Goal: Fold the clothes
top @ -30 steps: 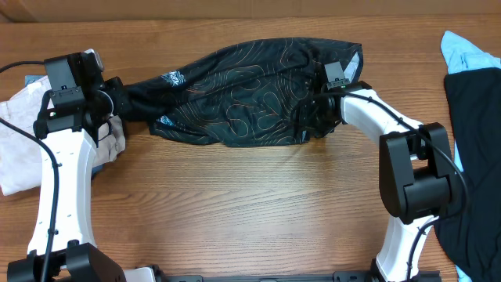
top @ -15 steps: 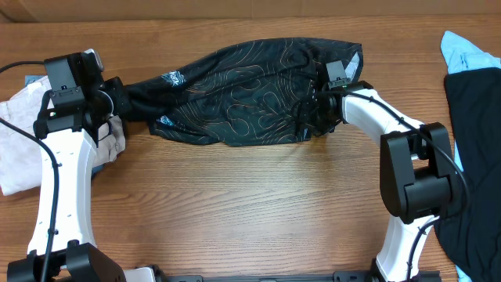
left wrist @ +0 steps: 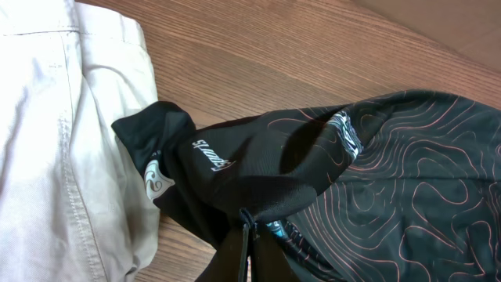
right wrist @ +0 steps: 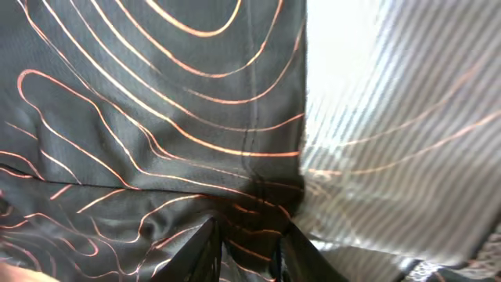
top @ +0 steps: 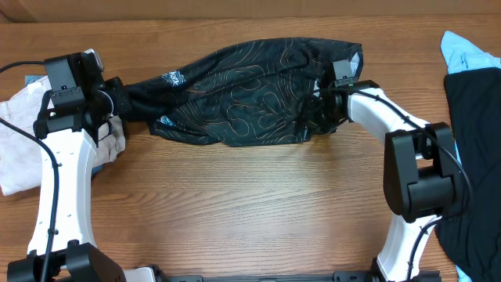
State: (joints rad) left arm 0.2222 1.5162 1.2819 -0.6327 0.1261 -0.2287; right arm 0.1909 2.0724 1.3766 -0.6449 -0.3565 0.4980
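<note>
The black garment with orange contour lines [top: 243, 94] lies stretched across the far middle of the table. My left gripper [top: 117, 100] is shut on its left end; in the left wrist view the closed jaws [left wrist: 249, 227] pinch a dark fold near a small logo [left wrist: 210, 154]. My right gripper [top: 317, 110] is at the garment's right end. In the right wrist view its fingers [right wrist: 250, 235] stand a little apart with a bunched fold of the garment [right wrist: 156, 117] lying between them.
Beige trousers [top: 19, 149] lie at the left edge under my left arm and show in the left wrist view [left wrist: 55, 141]. A light blue fabric [top: 470, 55] and a plain black fabric [top: 477, 141] lie at the right edge. Bare wood [top: 235, 204] fills the front.
My right gripper has shifted slightly right and toward the far edge at the garment's right end. The left arm has not moved.
</note>
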